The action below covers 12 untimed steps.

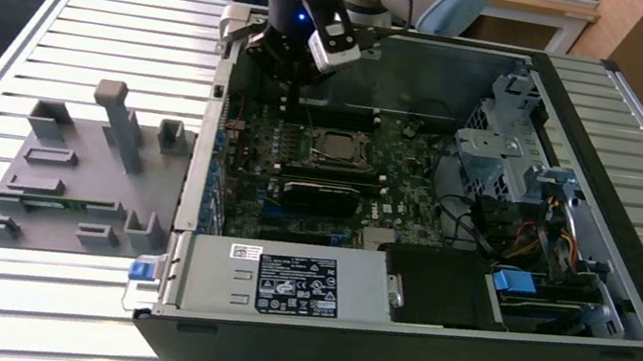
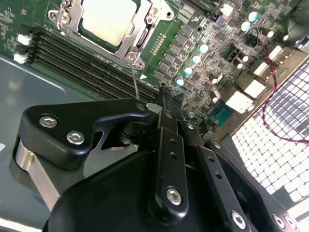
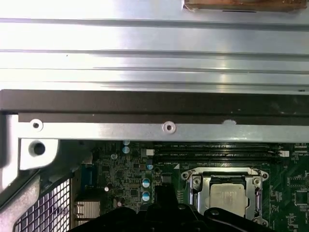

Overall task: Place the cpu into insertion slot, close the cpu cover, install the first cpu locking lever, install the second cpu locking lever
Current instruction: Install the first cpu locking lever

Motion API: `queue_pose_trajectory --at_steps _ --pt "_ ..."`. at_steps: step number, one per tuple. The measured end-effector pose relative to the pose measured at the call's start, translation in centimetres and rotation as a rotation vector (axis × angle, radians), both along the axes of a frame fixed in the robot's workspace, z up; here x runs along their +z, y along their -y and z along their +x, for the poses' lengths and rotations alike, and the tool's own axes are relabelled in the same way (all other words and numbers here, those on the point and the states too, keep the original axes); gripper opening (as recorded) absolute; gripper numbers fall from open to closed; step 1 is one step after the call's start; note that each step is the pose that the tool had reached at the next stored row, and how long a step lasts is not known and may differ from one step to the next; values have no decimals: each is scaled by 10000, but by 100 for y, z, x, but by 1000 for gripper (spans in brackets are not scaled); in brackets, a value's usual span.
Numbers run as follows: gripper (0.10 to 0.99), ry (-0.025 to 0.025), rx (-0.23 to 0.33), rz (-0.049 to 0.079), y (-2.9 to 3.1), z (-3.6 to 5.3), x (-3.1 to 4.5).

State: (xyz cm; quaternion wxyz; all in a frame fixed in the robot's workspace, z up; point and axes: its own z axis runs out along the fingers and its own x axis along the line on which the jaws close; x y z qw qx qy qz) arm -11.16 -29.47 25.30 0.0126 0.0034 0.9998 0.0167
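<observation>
The cpu [image 2: 107, 19] shows you a pale silvery square face, framed by the grey metal cpu cover [image 3: 194, 187] lying over it, with the gripper [image 2: 161, 96] pinched closed nearby.

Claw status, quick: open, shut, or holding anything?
Claw: shut, holding nothing. Its tip is at the end of the thin metal lever next to the cpu.

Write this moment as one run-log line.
chip: seated | cover: down around chip | gripper: over board, near chip
</observation>
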Motion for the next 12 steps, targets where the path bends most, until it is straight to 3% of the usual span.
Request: queue_pose_trajectory --at_steps 12 --pt "106 0 -2 0 -56 94 -18"
